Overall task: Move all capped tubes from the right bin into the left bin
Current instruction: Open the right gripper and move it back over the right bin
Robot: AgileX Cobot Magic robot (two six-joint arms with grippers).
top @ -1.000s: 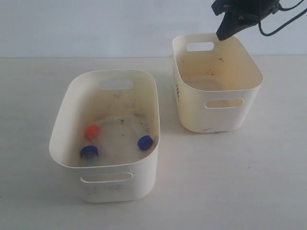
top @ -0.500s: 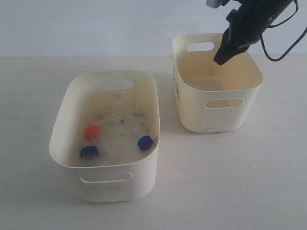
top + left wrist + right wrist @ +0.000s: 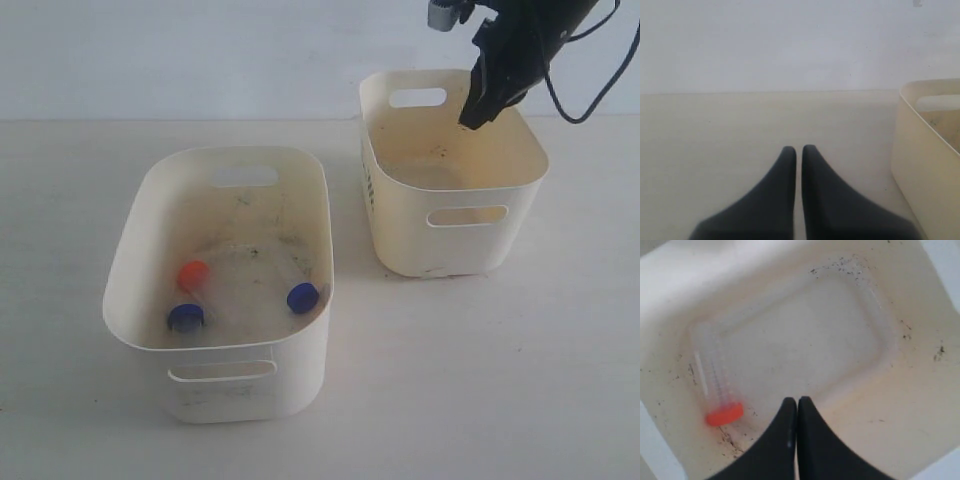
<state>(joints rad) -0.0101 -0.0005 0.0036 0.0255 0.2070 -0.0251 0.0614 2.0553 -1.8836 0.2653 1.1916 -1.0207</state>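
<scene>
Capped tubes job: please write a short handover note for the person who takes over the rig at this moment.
The left pincer is shut and empty, over the table.
The right pincer is shut and empty, above the right bin.
The left bin holds one orange-capped tube and two blue-capped tubes.
Done: three of four.
Left: the last tube, orange-capped, lies in the right bin; pick it and drop it in the left bin.

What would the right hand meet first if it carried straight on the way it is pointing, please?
Probably the bare floor of the right bin; the shut right hand points into it, and the orange-capped tube lies off to one side, though depth is unclear.
</scene>
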